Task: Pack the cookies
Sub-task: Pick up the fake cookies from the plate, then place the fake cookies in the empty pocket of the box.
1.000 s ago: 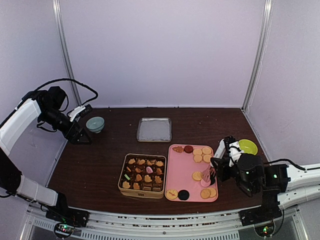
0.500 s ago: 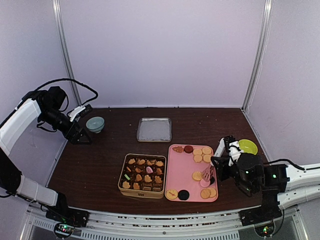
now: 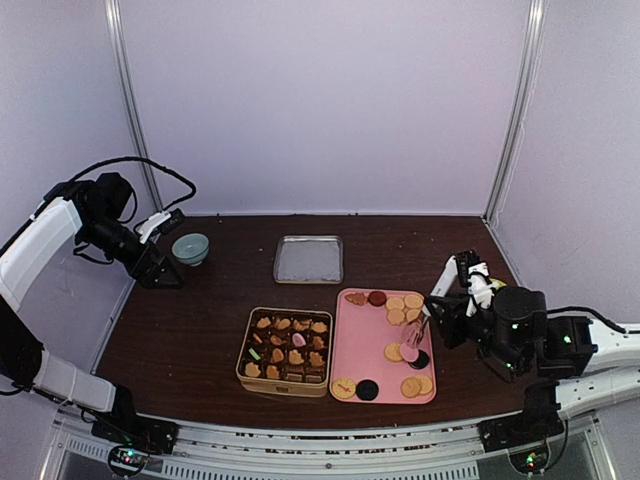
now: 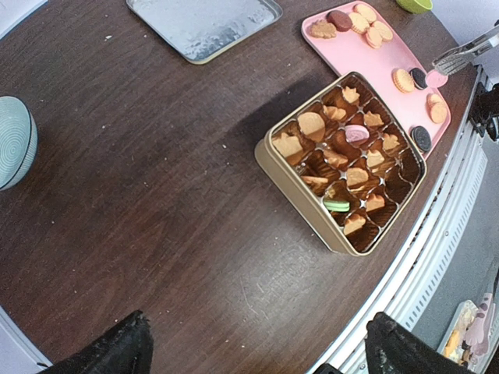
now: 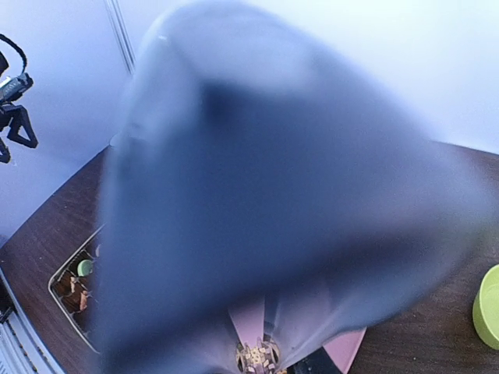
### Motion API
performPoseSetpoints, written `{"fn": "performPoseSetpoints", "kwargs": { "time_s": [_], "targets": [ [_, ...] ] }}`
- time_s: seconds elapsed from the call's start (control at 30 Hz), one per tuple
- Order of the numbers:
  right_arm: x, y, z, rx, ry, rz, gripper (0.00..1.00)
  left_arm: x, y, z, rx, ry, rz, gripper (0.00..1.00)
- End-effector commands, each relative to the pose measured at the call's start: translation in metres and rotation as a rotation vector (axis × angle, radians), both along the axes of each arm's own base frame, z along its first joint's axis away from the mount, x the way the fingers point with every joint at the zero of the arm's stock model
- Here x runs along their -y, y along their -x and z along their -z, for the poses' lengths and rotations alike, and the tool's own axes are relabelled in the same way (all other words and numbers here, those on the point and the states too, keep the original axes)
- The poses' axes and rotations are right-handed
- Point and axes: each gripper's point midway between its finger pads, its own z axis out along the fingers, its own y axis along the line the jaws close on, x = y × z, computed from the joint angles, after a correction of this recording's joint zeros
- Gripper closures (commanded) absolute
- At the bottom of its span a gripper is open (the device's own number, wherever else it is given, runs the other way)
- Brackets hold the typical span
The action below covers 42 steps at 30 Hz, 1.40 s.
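Table (image 3: 200, 330): dark brown wood-grain top, with light specks and crumbs scattered over it. Far left, a teal ribbed bowl (image 3: 190, 248). Far centre, a shallow silver metal tray (image 3: 309, 259), lying flat. Near centre, a gold rectangular tin (image 3: 283, 386), open, with a pink tray (image 3: 362, 335) just beside its right edge. Far right, a lime-green bowl (image 5: 487, 308), well apart from the teal one

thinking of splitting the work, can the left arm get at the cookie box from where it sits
Probably yes: only bare table lies between the left arm and the cookie box, and its jaws stand open.
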Motion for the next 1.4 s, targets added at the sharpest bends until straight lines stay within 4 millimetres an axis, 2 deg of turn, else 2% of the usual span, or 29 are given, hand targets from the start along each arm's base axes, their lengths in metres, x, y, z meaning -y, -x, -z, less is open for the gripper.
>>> {"fn": "performPoseSetpoints", "kwargs": {
  "time_s": [0.0, 0.13, 0.27, 0.43, 0.57, 0.7, 0.87, 1.13, 1.2, 1.37],
  "targets": [
    [-0.02, 0.005, -0.034, 0.052, -0.027, -0.061, 0.95, 0.0, -0.004, -0.011, 0.037, 0.011, 0.001, 0.02],
    [-0.054, 0.012, -0.056, 0.082, -0.051, -0.139, 0.95, -0.001, -0.004, -0.01, 0.036, 0.006, 0.001, 0.02],
    [-0.101, 0.023, -0.083, 0.118, -0.058, -0.245, 0.96, -0.001, -0.002, -0.008, 0.031, 0.003, 0.001, 0.02],
    [-0.163, 0.034, -0.1, 0.144, -0.073, -0.37, 0.96, -0.002, -0.002, -0.007, 0.033, -0.003, 0.002, 0.02],
    [-0.212, 0.041, -0.091, 0.14, -0.048, -0.45, 0.96, -0.002, -0.001, -0.006, 0.031, -0.005, 0.002, 0.02],
    [-0.244, 0.043, -0.079, 0.13, -0.022, -0.494, 0.96, -0.003, 0.001, -0.006, 0.037, -0.007, 0.006, 0.02],
    [-0.256, 0.04, -0.06, 0.122, 0.015, -0.493, 0.97, -0.002, 0.003, -0.005, 0.037, -0.007, 0.012, 0.02],
    [-0.259, 0.04, -0.039, 0.096, 0.049, -0.496, 0.96, -0.001, 0.003, -0.005, 0.033, 0.001, 0.015, 0.02],
    [-0.259, 0.039, -0.034, 0.091, 0.058, -0.494, 0.93, -0.001, 0.002, -0.005, 0.033, 0.001, 0.013, 0.02],
    [-0.255, 0.037, -0.029, 0.08, 0.058, -0.479, 0.78, -0.001, 0.002, -0.006, 0.036, 0.002, 0.012, 0.02]
  ]
}}
